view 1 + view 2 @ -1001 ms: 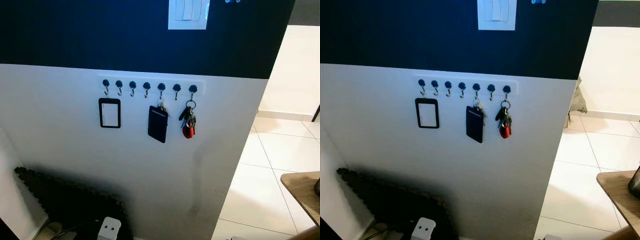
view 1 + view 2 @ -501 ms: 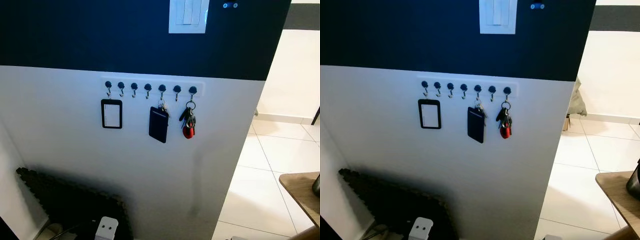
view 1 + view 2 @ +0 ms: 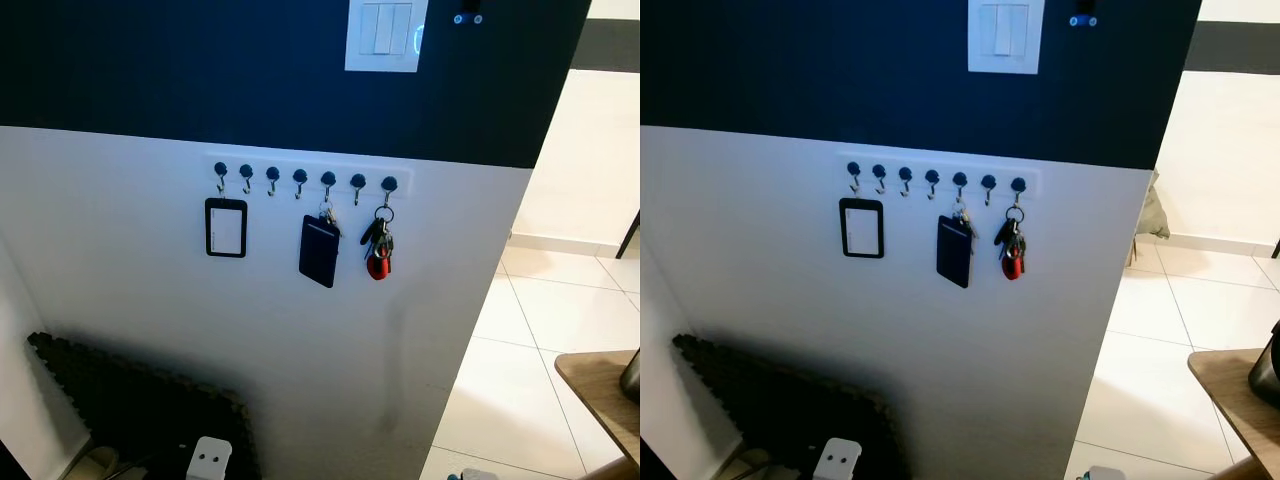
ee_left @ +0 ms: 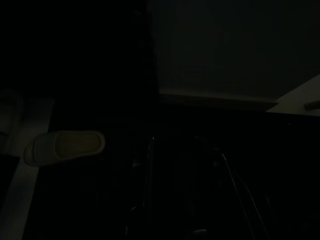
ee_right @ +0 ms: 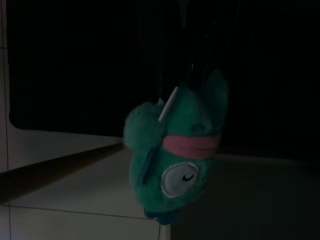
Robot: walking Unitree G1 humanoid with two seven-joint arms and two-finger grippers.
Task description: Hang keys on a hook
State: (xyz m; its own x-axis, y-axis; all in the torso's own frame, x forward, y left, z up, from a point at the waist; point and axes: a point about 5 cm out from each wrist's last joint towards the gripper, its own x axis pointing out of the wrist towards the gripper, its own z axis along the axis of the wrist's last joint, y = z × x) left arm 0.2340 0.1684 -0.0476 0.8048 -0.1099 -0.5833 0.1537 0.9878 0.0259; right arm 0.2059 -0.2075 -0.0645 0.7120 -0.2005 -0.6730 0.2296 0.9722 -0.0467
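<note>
The view is shifting right and down as the robot nears the rack [image 3: 305,178]. The right gripper [image 5: 200,65] is carrying the plush keyring [image 5: 175,160]; finger state I cannot tell. Aim for a free hook [image 3: 272,176], lifting slowly.

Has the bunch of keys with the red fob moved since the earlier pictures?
No. The bunch of keys with the red fob hangs from the last hook, as before; only the camera shifted.
</note>
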